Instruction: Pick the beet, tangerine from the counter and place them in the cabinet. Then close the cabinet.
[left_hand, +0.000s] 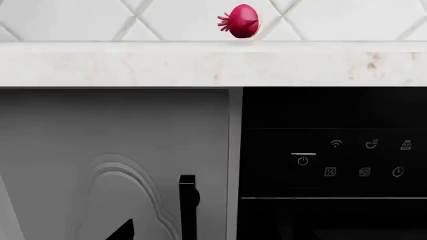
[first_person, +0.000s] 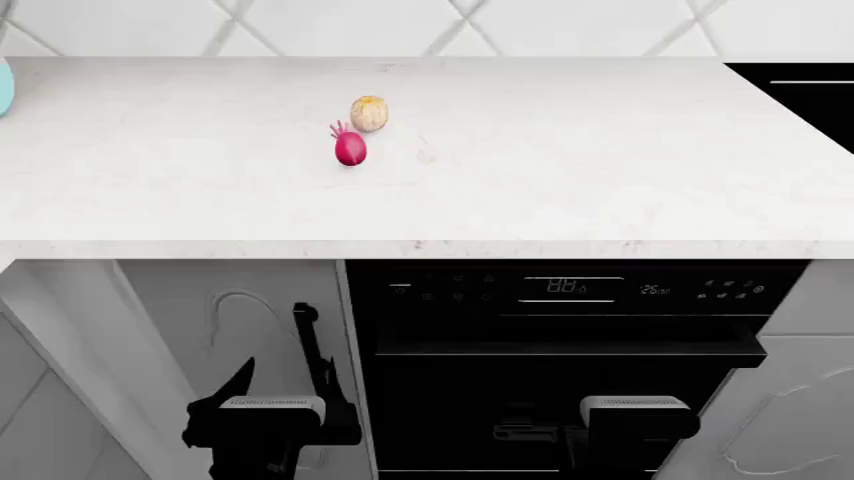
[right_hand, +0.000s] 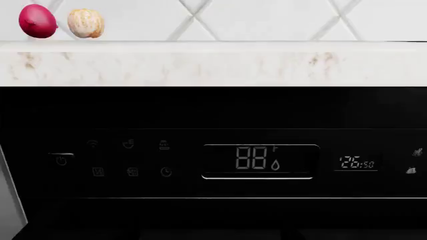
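Head view: beet (first_person: 350, 148) and tangerine (first_person: 370, 113) sit touching, upper left on the surface (first_person: 561, 170). Both my arms hang low; can't tell if jaws are apart. Risk: grabbing the beet nudges the tangerine rolling away.

The beet (first_person: 350, 148) lies on the counter (first_person: 534, 160), the tangerine (first_person: 370, 113) just behind it.

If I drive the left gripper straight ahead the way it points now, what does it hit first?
Probably the grey cabinet door below the counter, near its black handle. The beet sits higher, on the counter, out of that line. Depth is unclear.
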